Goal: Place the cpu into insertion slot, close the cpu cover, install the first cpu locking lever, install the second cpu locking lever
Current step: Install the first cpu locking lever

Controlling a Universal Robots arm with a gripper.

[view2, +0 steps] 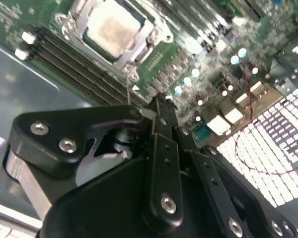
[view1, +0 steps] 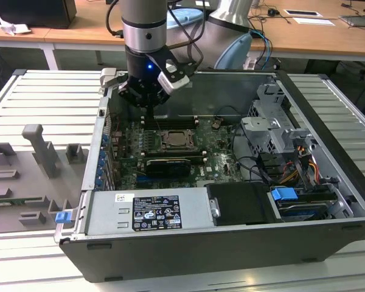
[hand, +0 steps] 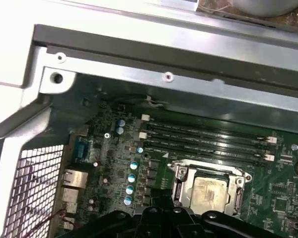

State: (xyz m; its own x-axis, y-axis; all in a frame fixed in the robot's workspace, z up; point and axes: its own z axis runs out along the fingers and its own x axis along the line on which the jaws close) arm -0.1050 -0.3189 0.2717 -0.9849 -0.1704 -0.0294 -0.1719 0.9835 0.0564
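Observation:
The cpu lies in its socket on the green motherboard, its pale metal top showing through the window. The cpu cover lies flat around it. My gripper hangs just above the board, behind the socket's back corner, with its fingers together. In the second wrist view a thin metal locking lever rises from that corner up to the fingertips. Whether the fingers pinch it I cannot tell.
Memory slots run along the socket's far side. A black card stands in front of the socket, with the power supply nearer still. The drive cage and cables are at the exterior view's right. Grey fixtures stand outside the case.

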